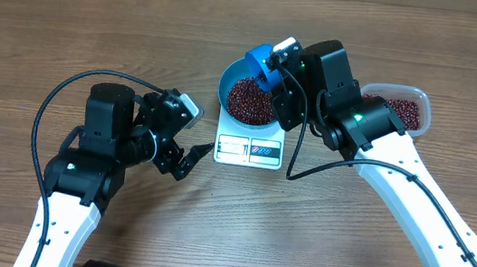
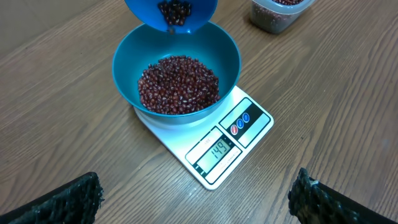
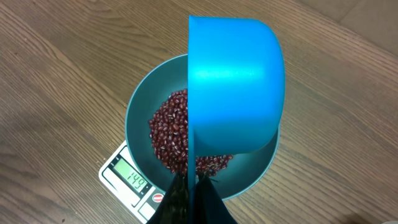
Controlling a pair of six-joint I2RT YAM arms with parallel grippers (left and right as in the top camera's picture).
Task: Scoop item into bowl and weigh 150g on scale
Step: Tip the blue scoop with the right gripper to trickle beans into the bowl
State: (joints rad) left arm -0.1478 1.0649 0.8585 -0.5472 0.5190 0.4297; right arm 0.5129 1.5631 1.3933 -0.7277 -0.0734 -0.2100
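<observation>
Blue scoop clamped in right claw, tipped over bowl; left claw wide. Scale just under target: shake out beans singly, then level.

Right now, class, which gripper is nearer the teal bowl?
Right. The right gripper holds the blue scoop tilted directly above the bowl; the left gripper, open, is off to the left of the scale, touching neither.

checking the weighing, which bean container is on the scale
The teal bowl sits on the white scale; the blue scoop is tilted above it, the clear tub stands on the table.
</observation>
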